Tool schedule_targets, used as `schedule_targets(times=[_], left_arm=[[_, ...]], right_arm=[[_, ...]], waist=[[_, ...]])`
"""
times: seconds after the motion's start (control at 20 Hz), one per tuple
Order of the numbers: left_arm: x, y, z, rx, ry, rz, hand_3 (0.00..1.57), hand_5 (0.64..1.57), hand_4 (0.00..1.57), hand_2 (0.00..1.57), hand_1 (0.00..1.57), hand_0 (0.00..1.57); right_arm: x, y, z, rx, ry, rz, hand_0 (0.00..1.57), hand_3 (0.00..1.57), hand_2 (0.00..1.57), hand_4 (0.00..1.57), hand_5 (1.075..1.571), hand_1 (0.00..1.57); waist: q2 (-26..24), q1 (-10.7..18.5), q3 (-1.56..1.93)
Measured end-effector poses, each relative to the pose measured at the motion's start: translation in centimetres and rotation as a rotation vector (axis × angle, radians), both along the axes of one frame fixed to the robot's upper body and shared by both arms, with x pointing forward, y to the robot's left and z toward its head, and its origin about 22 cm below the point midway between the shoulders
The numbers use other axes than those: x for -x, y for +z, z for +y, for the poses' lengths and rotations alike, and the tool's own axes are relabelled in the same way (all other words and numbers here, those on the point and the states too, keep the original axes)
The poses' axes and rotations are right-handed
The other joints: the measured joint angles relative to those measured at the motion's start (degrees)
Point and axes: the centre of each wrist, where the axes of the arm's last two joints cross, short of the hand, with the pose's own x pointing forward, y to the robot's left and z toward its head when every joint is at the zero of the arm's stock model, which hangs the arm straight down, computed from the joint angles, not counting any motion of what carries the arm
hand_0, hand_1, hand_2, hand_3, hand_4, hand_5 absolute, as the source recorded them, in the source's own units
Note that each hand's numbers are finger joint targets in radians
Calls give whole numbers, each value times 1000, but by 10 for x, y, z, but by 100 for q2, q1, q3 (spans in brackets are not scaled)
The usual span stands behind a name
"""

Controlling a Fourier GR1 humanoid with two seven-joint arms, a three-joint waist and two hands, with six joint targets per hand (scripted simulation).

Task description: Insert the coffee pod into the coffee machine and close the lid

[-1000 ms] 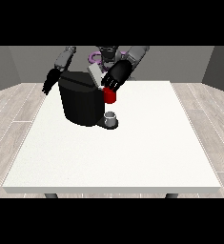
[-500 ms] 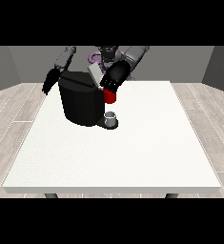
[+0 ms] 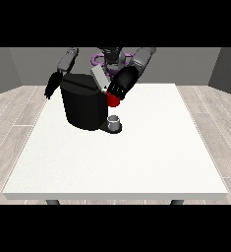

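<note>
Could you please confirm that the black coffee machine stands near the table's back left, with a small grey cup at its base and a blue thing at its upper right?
Not quite: the thing at the machine is red, not blue, as the front view shows. The rest holds: the machine stands near the table's back left as seen, with the grey cup at its base.

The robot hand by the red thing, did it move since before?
Yes. The black robot hand at the view's right has shifted and turned a little beside the black coffee machine, above the red thing at the machine.
</note>
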Motion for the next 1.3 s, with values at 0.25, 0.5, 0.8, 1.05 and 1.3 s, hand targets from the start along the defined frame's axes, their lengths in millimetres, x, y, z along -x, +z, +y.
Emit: schedule_targets(times=[0.25,0.5,0.8,1.05,1.3], left_arm=[[1,10,4,31,2,-64,954,1571,0,1210,1247,1247],[4,20,9,24,-16,-118,966,1571,0,1236,1269,1269],[5,24,10,-16,-34,-154,718,1571,0,1023,999,999],[6,28,13,-52,-26,-182,554,1571,0,686,0,0],[7,31,21,-81,-2,-192,474,1571,0,565,0,0]], right_arm=[[-1,8,9,-3,15,-30,0,0,0,144,1571,0],[-4,12,6,17,12,-43,0,0,0,74,1571,0],[-8,20,7,30,14,-40,0,0,0,161,1571,0],[-6,16,9,32,18,-44,0,0,0,207,1571,0],[-6,18,16,49,12,-42,0,0,0,117,1571,0]], waist=[[124,-113,2],[272,-105,10],[302,-126,6],[350,-155,6],[355,-174,4]])
